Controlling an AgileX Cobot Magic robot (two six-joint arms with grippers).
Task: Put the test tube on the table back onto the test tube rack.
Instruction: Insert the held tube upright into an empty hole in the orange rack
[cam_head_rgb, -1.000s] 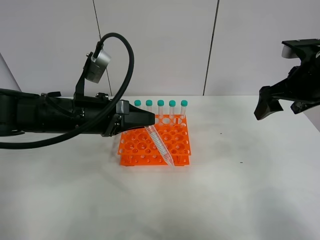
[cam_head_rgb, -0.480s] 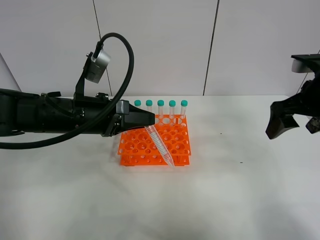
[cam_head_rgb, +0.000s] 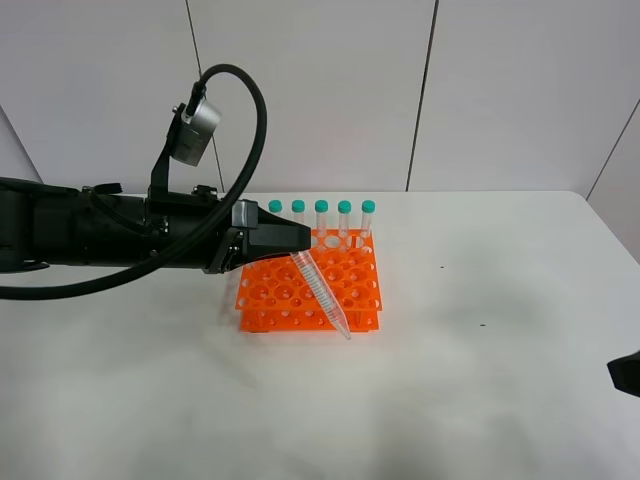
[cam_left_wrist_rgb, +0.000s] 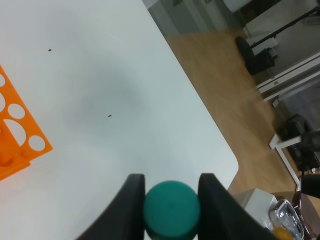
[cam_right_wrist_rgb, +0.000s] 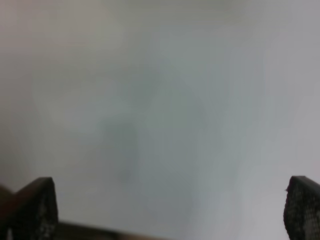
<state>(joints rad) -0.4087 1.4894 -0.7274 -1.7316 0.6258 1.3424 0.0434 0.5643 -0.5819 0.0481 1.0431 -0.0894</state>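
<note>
R claw (cam_right_wrist_rgb: 170, 210) moved sideways, mostly cropped, spread; L claw (cam_left_wrist_rgb: 171, 192) grips test tube (cam_head_rgb: 322, 296).

A slim, clear test tube (cam_head_rgb: 322, 297) with faint graduation marks is slanting across the bright orange test tube rack (cam_head_rgb: 272, 292). Its teal-green cap is being pinched between the jaws of the left gripper (cam_head_rgb: 296, 240). Its pointed tip is hanging low by the rack's front right corner, and whether it is touching the bench (cam_head_rgb: 450, 380) is unclear. The squarish, two-tiered rack, gridded with round holes, is sitting flat near the middle of the plain white bench.
</note>
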